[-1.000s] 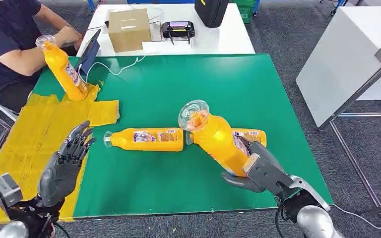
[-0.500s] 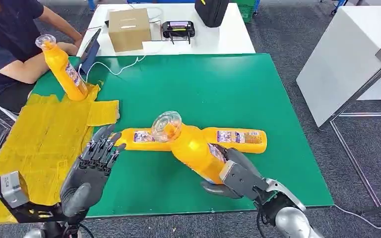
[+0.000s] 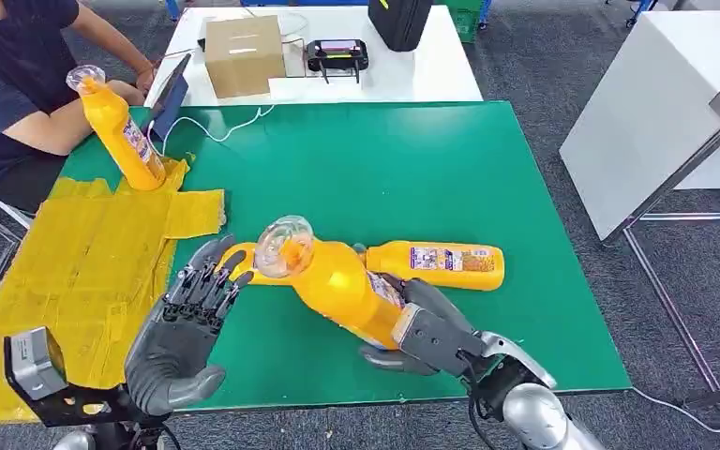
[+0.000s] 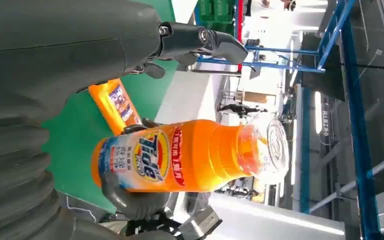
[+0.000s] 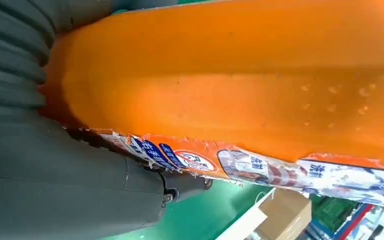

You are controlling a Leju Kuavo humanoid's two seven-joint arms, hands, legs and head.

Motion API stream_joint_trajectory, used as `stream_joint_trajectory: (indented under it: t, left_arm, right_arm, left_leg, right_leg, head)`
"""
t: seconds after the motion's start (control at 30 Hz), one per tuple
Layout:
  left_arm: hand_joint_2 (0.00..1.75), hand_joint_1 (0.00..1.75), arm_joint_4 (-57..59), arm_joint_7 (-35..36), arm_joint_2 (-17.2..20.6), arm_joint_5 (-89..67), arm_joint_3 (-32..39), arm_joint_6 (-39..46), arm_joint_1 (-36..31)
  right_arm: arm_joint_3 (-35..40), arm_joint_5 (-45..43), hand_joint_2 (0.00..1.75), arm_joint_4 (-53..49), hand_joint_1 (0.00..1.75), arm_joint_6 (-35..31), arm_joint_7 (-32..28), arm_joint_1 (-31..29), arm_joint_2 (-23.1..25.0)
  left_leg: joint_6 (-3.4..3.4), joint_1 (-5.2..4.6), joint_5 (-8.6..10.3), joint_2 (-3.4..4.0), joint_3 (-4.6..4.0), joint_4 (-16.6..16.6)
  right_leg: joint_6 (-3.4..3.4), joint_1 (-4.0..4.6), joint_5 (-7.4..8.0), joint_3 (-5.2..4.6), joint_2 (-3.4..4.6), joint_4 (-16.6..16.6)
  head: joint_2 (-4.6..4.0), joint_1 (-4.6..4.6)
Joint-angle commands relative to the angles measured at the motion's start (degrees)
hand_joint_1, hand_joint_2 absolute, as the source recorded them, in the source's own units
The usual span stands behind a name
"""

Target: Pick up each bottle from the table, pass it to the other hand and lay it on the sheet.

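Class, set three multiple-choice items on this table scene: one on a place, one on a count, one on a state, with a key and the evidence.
1. Where is the upright bottle?
A. on the yellow sheet
B. on the white table
C. on the floor

2. How many orange bottles are in the head view?
A. two
B. four
C. six

3. The left hand is:
A. holding a bottle
B. open, holding nothing
C. resting on the box

Key: 1 A, it stands at the sheet's far corner. 2 B, one upright, two lying, one held. 3 B, the right hand grips the held bottle; left fingers are spread.
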Motion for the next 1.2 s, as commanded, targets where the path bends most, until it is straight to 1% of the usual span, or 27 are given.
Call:
stream_joint_trajectory:
  t: [0.03, 0.07, 0.1, 0.17, 0.2, 0.23, 0.27, 0.3, 0.37, 0.4, 0.43, 0.5, 0.53, 0.7, 0.77, 0.8, 0.83, 0.87, 0.9, 0.93, 1.0, 1.03, 1.07, 1.1, 1.13, 1.17, 1.2]
  left_arm:
    - [1.75, 0.00, 1.9, 0.4, 0.5, 1.4, -2.3, 0.0, -2.5]
    - [1.75, 0.00, 2.1, 0.4, 0.5, 1.5, -2.5, 0.0, -2.8]
    - [1.75, 0.00, 2.2, 0.5, 0.5, 1.6, -2.7, 0.0, -3.2]
    - [1.75, 0.00, 2.5, 0.8, 0.5, 1.8, -3.0, 0.1, -3.6]
    - [1.75, 0.00, 2.5, 0.8, 0.5, 1.8, -3.0, 0.1, -3.6]
    - [1.75, 0.00, 2.5, 0.8, 0.5, 1.8, -3.0, 0.1, -3.6]
    - [1.75, 0.00, 2.5, 0.8, 0.5, 1.8, -3.0, 0.1, -3.6]
    - [1.75, 0.00, 2.6, 0.9, 0.5, 1.9, -3.1, 0.1, -3.8]
    - [1.75, 0.00, 2.9, 1.0, 0.5, 2.2, -3.4, 0.0, -4.1]
    - [1.75, 0.00, 2.6, 1.6, 0.3, 2.9, -3.8, 0.4, -4.7]
    - [1.75, 0.00, 2.4, 2.0, 0.3, 3.0, -4.1, 0.7, -4.9]
    - [1.75, 0.00, 2.5, 2.3, 0.4, 2.9, -4.5, 0.7, -5.2]
    - [1.75, 0.00, 2.6, 2.3, 0.6, 2.8, -4.7, 0.6, -5.3]
    - [1.75, 0.00, 2.9, 1.7, 1.7, -2.1, -6.0, -0.7, -5.9]
    - [1.75, 0.00, 2.9, 1.8, 2.0, -2.6, -6.3, -1.0, -6.0]
    - [1.75, 0.00, 3.1, 1.8, 2.4, -3.3, -6.7, -1.5, -6.2]
    - [1.75, 0.00, 3.2, 1.7, 2.5, -3.7, -6.9, -1.7, -6.3]
    - [1.75, 0.00, 3.2, 1.2, 2.9, -5.1, -7.3, -2.4, -6.6]
    - [1.75, 0.00, 3.2, 1.0, 2.9, -5.6, -7.5, -2.6, -6.7]
    - [1.75, 0.00, 3.1, 0.4, 3.2, -7.5, -7.8, -2.9, -6.9]
    - [1.75, 0.00, 3.0, 0.3, 3.2, -8.3, -7.9, -3.1, -7.0]
    - [1.75, 0.00, 3.1, 0.1, 3.3, -8.7, -8.1, -3.4, -7.1]
    - [1.75, 0.00, 3.1, 0.1, 3.3, -8.8, -8.1, -3.5, -7.1]
    - [1.75, 0.00, 3.1, 0.0, 3.2, -8.9, -8.1, -3.6, -7.1]
    - [1.75, 0.00, 3.2, 0.0, 3.2, -9.0, -8.1, -3.7, -7.1]
    - [1.75, 0.00, 3.2, 0.0, 3.2, -9.0, -8.1, -3.7, -7.1]
    - [1.75, 0.00, 3.2, -0.1, 3.1, -9.0, -8.0, -3.7, -7.1]
  right_arm:
    - [7.5, -0.7, 1.75, 5.2, 1.75, 1.5, 0.0, -4.8, -1.9]
    - [8.1, -0.9, 1.75, 5.9, 1.75, 1.7, 0.0, -5.3, -2.0]
    - [8.9, -1.0, 1.75, 6.7, 1.75, 1.9, 0.0, -5.9, -2.0]
    - [10.2, -1.4, 1.75, 7.6, 1.75, 2.4, -0.1, -6.8, -2.3]
    - [10.2, -1.4, 1.75, 7.6, 1.75, 2.4, -0.1, -6.8, -2.3]
    - [10.2, -1.4, 1.75, 7.6, 1.75, 2.4, -0.1, -6.8, -2.3]
    - [10.2, -1.4, 1.75, 7.6, 1.75, 2.4, -0.1, -6.8, -2.3]
    - [10.7, -1.5, 1.75, 7.9, 1.75, 2.5, -0.1, -7.2, -2.4]
    - [11.8, -2.0, 1.75, 8.6, 1.75, 3.2, 0.0, -8.1, -2.7]
    - [11.3, -1.7, 1.75, 9.7, 1.75, 4.5, -0.8, -6.3, 0.8]
    - [11.8, -0.9, 1.75, 10.1, 1.75, 4.7, -0.8, -6.1, 1.6]
    - [12.6, -0.4, 1.75, 10.7, 1.75, 4.7, -0.8, -6.2, 2.1]
    - [12.7, -0.4, 1.75, 10.8, 1.75, 4.8, -0.8, -6.4, 2.1]
    - [12.4, -0.4, 1.75, 10.3, 1.75, 5.0, -0.8, -6.6, 1.9]
    - [12.4, -0.3, 1.75, 10.3, 1.75, 5.1, -0.8, -6.7, 1.9]
    - [12.4, -0.3, 1.75, 10.3, 1.75, 5.2, -0.8, -6.8, 2.0]
    - [12.3, -0.3, 1.75, 10.3, 1.75, 5.2, -0.8, -6.8, 2.0]
    - [12.3, -0.3, 1.75, 10.3, 1.75, 5.4, -0.8, -6.8, 2.1]
    - [12.3, -0.3, 1.75, 10.3, 1.75, 5.4, -0.9, -6.8, 2.1]
    - [12.2, -0.2, 1.75, 10.3, 1.75, 5.6, -0.9, -6.9, 2.2]
    - [12.2, -0.2, 1.75, 10.3, 1.75, 5.7, -0.9, -7.0, 2.3]
    - [12.2, -0.2, 1.75, 10.3, 1.75, 5.8, -0.9, -7.0, 2.4]
    - [12.1, -0.1, 1.75, 10.3, 1.75, 5.8, -0.9, -7.0, 2.5]
    - [12.1, -0.1, 1.75, 10.3, 1.75, 5.9, -0.9, -7.0, 2.5]
    - [12.1, -0.1, 1.75, 10.3, 1.75, 6.0, -0.9, -7.1, 2.6]
    - [12.1, -0.1, 1.75, 10.3, 1.75, 6.0, -0.9, -7.1, 2.6]
    - [12.2, -0.1, 1.75, 10.3, 1.75, 6.0, -0.9, -7.1, 2.6]
  left_leg:
    - [-0.05, 0.04, -0.05, -0.01, 0.16, 0.0]
    - [-0.07, 0.05, -0.10, -0.02, 0.25, 0.0]
    - [-0.05, 0.04, -0.03, 0.01, 0.15, 0.0]
    - [-0.10, 0.08, -0.15, -0.03, 0.37, 0.0]
    - [-0.05, 0.04, -0.05, 0.00, 0.21, 0.0]
    - [-0.08, 0.07, -0.11, -0.04, 0.36, 0.0]
    - [-0.05, 0.05, -0.05, -0.04, 0.22, 0.0]
    - [-0.07, 0.06, -0.11, -0.07, 0.34, 0.0]
    - [-0.03, 0.02, -0.03, 0.00, 0.15, 0.0]
    - [-0.07, 0.06, -0.12, 0.00, 0.33, 0.0]
    - [-0.06, 0.06, -0.04, -0.01, 0.19, -0.1]
    - [-0.10, 0.08, -0.10, -0.09, 0.36, -0.1]
    - [-0.06, 0.06, -0.04, -0.06, 0.19, -0.1]
    - [-0.08, 0.06, -0.09, -0.11, 0.29, 0.0]
    - [-0.04, 0.04, -0.01, -0.04, 0.11, 0.0]
    - [-0.06, 0.05, -0.07, -0.06, 0.25, 0.0]
    - [-0.04, 0.02, -0.02, -0.02, 0.15, -0.1]
    - [-0.07, 0.06, -0.09, -0.07, 0.28, 0.0]
    - [-0.05, 0.04, -0.03, -0.05, 0.16, 0.0]
    - [-0.07, 0.05, -0.07, -0.10, 0.26, 0.0]
    - [-0.06, 0.03, -0.05, -0.05, 0.20, 0.0]
    - [-0.10, 0.06, -0.11, -0.06, 0.34, 0.0]
    - [-0.06, 0.03, -0.04, -0.03, 0.17, 0.0]
    - [-0.06, 0.04, -0.05, -0.02, 0.18, 0.0]
    - [-0.11, 0.07, -0.14, -0.06, 0.37, 0.0]
    - [-0.07, 0.04, -0.06, -0.05, 0.22, 0.0]
    - [-0.10, 0.07, -0.13, -0.07, 0.35, 0.0]
  right_leg:
    - [-0.07, 0.02, -0.03, 0.15, 0.20, 0.0]
    - [-0.10, 0.01, -0.07, 0.24, 0.28, 0.0]
    - [-0.07, 0.01, -0.01, 0.13, 0.23, 0.0]
    - [-0.13, 0.02, -0.11, 0.36, 0.39, 0.0]
    - [-0.07, 0.01, -0.03, 0.20, 0.25, 0.0]
    - [-0.11, 0.02, -0.09, 0.36, 0.33, -0.1]
    - [-0.08, 0.01, -0.04, 0.23, 0.23, -0.1]
    - [-0.11, 0.02, -0.09, 0.35, 0.28, -0.1]
    - [-0.05, -0.01, -0.02, 0.15, 0.17, 0.0]
    - [-0.10, 0.01, -0.09, 0.33, 0.32, -0.1]
    - [-0.07, 0.03, -0.02, 0.20, 0.19, -0.1]
    - [-0.12, 0.03, -0.10, 0.38, 0.24, -0.1]
    - [-0.08, 0.04, -0.04, 0.21, 0.15, -0.1]
    - [-0.10, 0.02, -0.10, 0.28, 0.22, 0.0]
    - [-0.06, 0.02, -0.01, 0.11, 0.13, 0.0]
    - [-0.09, 0.01, -0.07, 0.25, 0.23, 0.0]
    - [-0.06, 0.00, -0.02, 0.14, 0.17, 0.0]
    - [-0.10, 0.01, -0.09, 0.28, 0.25, 0.0]
    - [-0.07, 0.01, -0.03, 0.15, 0.16, 0.0]
    - [-0.10, 0.01, -0.08, 0.26, 0.21, 0.0]
    - [-0.09, 0.00, -0.06, 0.19, 0.19, 0.0]
    - [-0.13, 0.00, -0.11, 0.33, 0.29, 0.0]
    - [-0.08, 0.00, -0.04, 0.17, 0.19, 0.0]
    - [-0.08, 0.01, -0.04, 0.18, 0.19, 0.0]
    - [-0.14, 0.02, -0.13, 0.36, 0.33, 0.0]
    - [-0.09, 0.01, -0.06, 0.21, 0.21, 0.0]
    - [-0.13, 0.02, -0.12, 0.34, 0.30, 0.0]
  head:
    - [0.00, 0.00]
    - [0.00, 0.00]
    - [0.00, 0.00]
    - [0.00, 0.00]
    - [0.00, 0.00]
    - [0.00, 0.00]
    - [0.00, 0.02]
    - [0.00, 0.00]
    - [0.00, 0.02]
    - [0.00, 0.00]
    - [0.00, 0.00]
    - [0.00, 0.00]
    - [0.00, 0.04]
    - [0.00, -0.02]
    - [0.00, 0.02]
    - [0.00, 0.00]
    - [0.00, 0.00]
    - [0.00, 0.02]
    - [0.00, 0.00]
    - [0.00, 0.02]
    - [0.00, 0.00]
    - [0.00, 0.02]
    - [0.00, 0.00]
    - [0.00, 0.00]
    - [0.00, 0.00]
    - [0.00, 0.00]
    - [0.00, 0.00]
